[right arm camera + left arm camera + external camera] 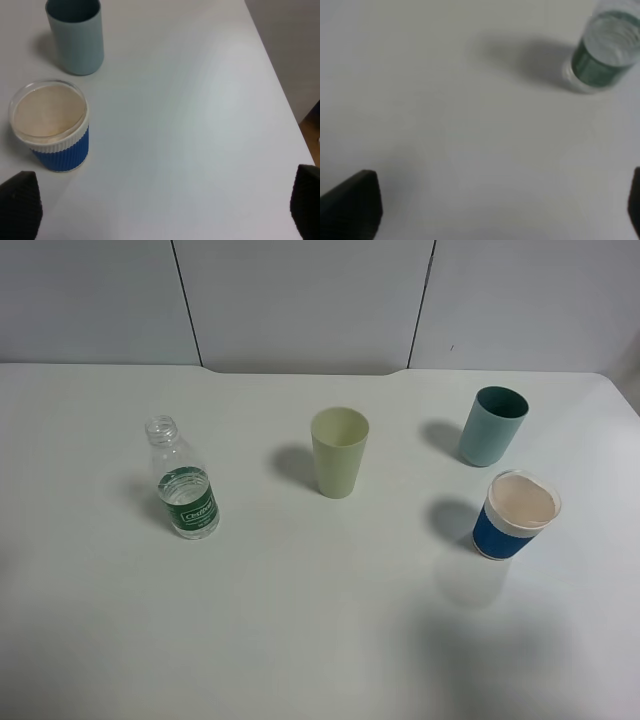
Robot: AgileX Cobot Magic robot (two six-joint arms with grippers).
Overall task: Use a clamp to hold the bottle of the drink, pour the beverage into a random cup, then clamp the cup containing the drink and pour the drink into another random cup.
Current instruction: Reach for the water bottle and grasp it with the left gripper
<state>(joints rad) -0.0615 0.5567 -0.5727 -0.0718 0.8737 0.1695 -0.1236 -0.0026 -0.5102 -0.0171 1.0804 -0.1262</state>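
Exterior high shows the bottle (185, 485) upright and uncapped on the left of the table (300, 640), well apart from the yellow-green cup (339, 452); your left gripper (495, 205) is spread wide and empty, the bottle ahead but off to one side; line up on the green label (188, 505), keep level, and squeeze gently, since a thin open bottle may spill; your right gripper (162, 202) is spread too, near the blue-banded cup (50, 127).
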